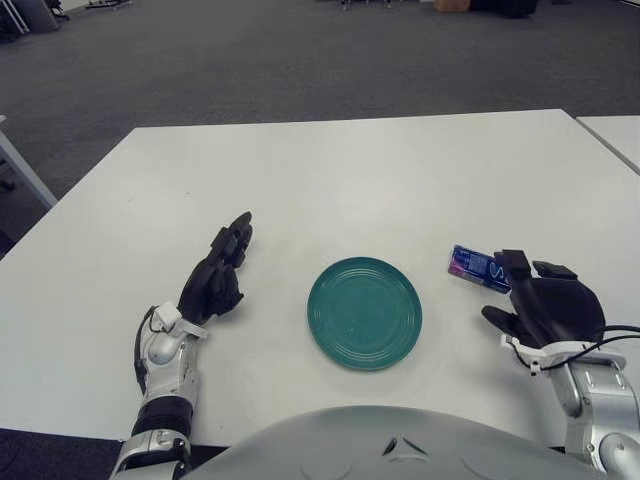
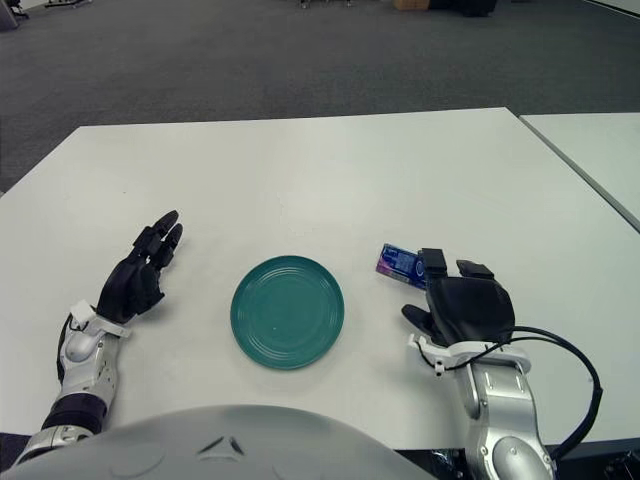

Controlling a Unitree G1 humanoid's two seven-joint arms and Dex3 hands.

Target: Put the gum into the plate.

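**Gum pack unsecured, right hand at its near end**

On the white table (image 1: 330,170), right of centre, the gum (image 1: 478,268) lies flat as a small blue and purple pack, well clear of the green plate (image 1: 365,312), which sits bare in front of the robot's body. The pack's long axis runs roughly left to right with a slight tilt, its right end pointing down toward the right hand (image 1: 545,305).

The right hand is by far the nearer of the two (the left is on the far side of the plate). Its fingertips (image 2: 432,262) reach up to the pack's right end; whether they actually touch it cannot be settled from either view. The fingers are mostly open and hold nothing. The gum lies ahead of and to the left of those fingers, so any grasp must close across the pack's short side.

The left hand (image 1: 214,282) shows beside the plate, to its left, fingers extended and relaxed, holding nothing.

Assessment: the pickup is not yet made; transfer leftward to the plate is outstanding. Risk noted: a flat pack may slide away when pinched from one end.
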